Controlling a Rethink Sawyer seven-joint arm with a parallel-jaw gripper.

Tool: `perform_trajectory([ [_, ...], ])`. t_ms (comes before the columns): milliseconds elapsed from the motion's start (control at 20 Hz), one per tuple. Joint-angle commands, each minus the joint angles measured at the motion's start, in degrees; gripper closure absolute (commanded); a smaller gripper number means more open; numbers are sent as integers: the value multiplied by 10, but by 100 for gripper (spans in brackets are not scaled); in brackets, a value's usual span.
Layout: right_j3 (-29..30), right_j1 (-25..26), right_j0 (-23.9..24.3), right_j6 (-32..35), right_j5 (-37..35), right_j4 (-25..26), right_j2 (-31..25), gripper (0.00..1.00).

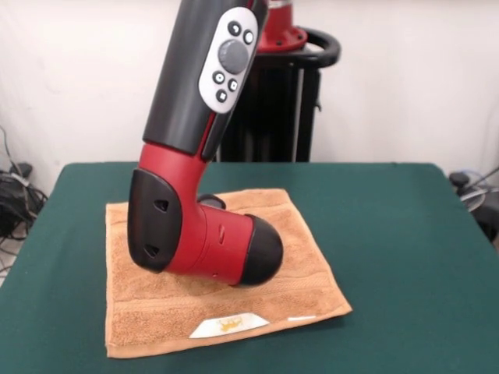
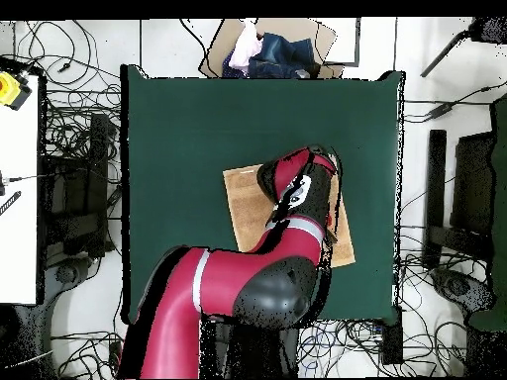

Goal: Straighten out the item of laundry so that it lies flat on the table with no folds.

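The orange-tan towel (image 1: 300, 257) lies spread on the dark green table (image 1: 390, 234), left of centre, with a woven band and a white label (image 1: 228, 325) near its front edge. No large fold shows on the part I can see. The red and black arm's wrist (image 1: 203, 241) hangs low over the towel's middle and hides much of it. My gripper is behind the wrist in the front view. In the overhead view the towel (image 2: 248, 198) (image 2: 332, 183) shows partly under the arm on the table (image 2: 198, 129), and only a dark part of the gripper shows at the arm's end.
The black pedestal (image 1: 273, 101) stands at the table's far side. In the overhead view a cardboard box with clothes (image 2: 267, 49) sits beyond the table's top edge, and cables (image 2: 69, 129) lie on the floor on both sides.
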State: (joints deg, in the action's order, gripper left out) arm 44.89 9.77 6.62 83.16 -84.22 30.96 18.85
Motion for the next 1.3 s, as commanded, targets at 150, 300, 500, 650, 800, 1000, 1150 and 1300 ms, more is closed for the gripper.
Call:
perform_trajectory([
  [150,100,26,73,-16,287,9,-109,100],
  [300,168,-20,129,-51,416,-15,-172,100],
  [500,259,-70,218,-81,566,-38,-265,100],
  [650,280,-82,249,-69,606,-37,-300,100],
  [800,283,-86,260,-37,639,-21,-311,100],
  [1000,284,-97,257,-5,629,-4,-310,100],
  [1150,292,-109,253,10,625,8,-303,100],
  [1300,294,-111,250,18,624,10,-300,100],
])
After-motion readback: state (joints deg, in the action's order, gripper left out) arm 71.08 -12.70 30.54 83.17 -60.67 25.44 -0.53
